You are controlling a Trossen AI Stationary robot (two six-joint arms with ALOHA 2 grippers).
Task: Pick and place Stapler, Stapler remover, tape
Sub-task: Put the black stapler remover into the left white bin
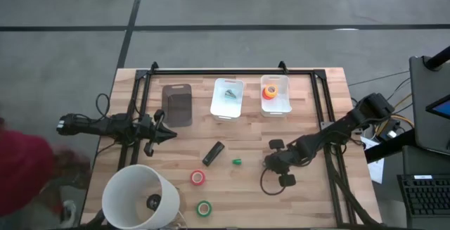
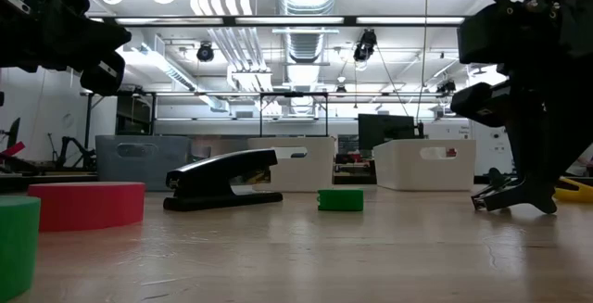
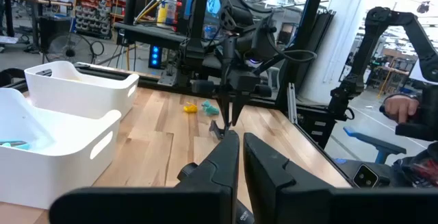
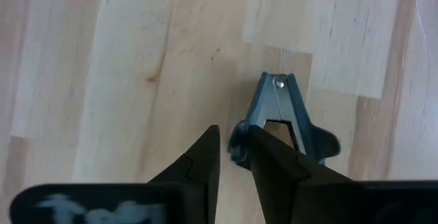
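Note:
The black stapler (image 1: pixel 213 153) lies flat on the wooden table, and shows in the low view as the stapler (image 2: pixel 222 180). A red tape roll (image 1: pixel 198 178) and a green tape roll (image 1: pixel 203 207) lie flat nearer the near edge. More tape sits in the right white bin (image 1: pixel 275 95). The blue-grey stapler remover (image 4: pixel 282 114) lies on the table under my right gripper (image 4: pixel 233 138), which points down right of the stapler (image 1: pixel 271 163) and is closing on it. My left gripper (image 1: pixel 167 133) is shut and hovers level over the table's left part, touching nothing. My right gripper is closing on one side wing (image 4: pixel 239 145) of the stapler remover with its two fingers. The fingers come from above, pointing down. The remover still lies flat on the table, its riveted tip (image 4: pixel 279 81) pointing away from the fingers.
A tiny green piece (image 1: pixel 237 162) lies between the stapler and my right gripper. Along the far edge stand a dark grey bin (image 1: pixel 177 105) and a white bin (image 1: pixel 227 98) holding a teal item. A big white round container (image 1: pixel 137 196) sits at the near-left corner.

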